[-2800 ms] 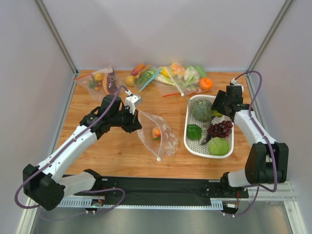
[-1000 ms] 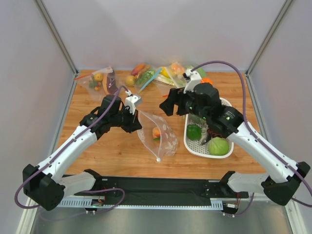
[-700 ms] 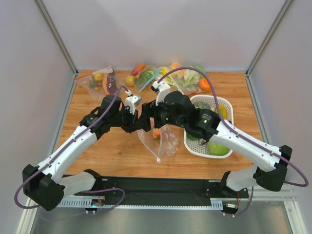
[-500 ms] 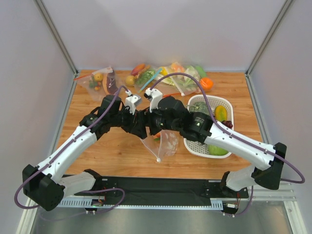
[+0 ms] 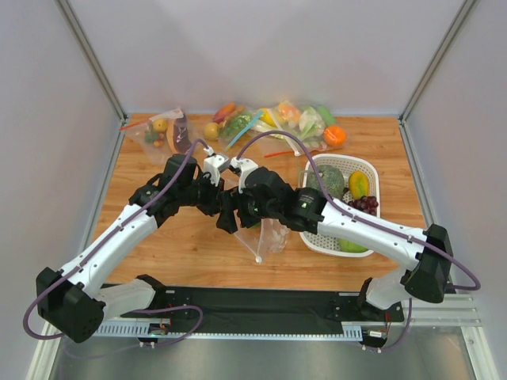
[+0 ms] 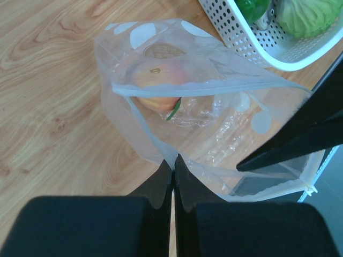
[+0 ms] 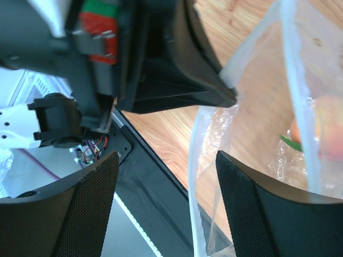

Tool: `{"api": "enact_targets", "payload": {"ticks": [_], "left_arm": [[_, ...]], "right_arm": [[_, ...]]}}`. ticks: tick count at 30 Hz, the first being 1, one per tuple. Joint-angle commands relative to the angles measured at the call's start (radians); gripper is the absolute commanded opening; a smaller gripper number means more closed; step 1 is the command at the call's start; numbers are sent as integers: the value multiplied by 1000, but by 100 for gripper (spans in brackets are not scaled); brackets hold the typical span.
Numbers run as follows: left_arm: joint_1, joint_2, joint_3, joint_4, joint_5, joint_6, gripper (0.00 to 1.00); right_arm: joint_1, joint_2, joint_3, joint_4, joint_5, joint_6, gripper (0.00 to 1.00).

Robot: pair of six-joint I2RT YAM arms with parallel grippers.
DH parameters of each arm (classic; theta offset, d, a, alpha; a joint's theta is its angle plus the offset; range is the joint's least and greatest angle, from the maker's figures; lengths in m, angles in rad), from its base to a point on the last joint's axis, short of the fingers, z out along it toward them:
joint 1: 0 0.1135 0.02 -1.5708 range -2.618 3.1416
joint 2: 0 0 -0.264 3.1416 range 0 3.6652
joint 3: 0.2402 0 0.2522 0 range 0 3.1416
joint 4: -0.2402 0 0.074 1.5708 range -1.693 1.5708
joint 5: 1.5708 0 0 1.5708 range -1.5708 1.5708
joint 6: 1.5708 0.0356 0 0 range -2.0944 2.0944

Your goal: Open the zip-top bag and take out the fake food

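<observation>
Zip-top bag (image 5: 268,233) mid-table, just beside the white basket (image 5: 318,242).
Top: both arms meet over the bag's mouth. Left wrist: left gripper (image 6: 172,161) clamped on the bag rim, peach (image 6: 158,85) inside. Right wrist: right gripper (image 7: 166,210) spread wide, bag edge between the fingers, not pinched.

Clear, white-dotted zip-top bag (image 6: 214,126) just beside the white basket (image 6: 252,48), mouth open, rim lifted, orange-red peach (image 6: 158,85) inside; grey-green bumpy ball (image 5: 331,180) in that basket.
</observation>
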Motion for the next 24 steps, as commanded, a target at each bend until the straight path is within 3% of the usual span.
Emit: {"api": "enact_targets", "payload": {"ticks": [1, 15, 24], "left_arm": [[-4, -23, 31, 9, 7, 9, 0], [-6, -22, 31, 9, 7, 9, 0], [-12, -10, 31, 8, 7, 9, 0]], "right_arm": [[-22, 11, -10, 11, 46, 21, 75], [-99, 21, -58, 24, 188, 38, 73], [-99, 133, -10, -12, 296, 6, 67]]}}
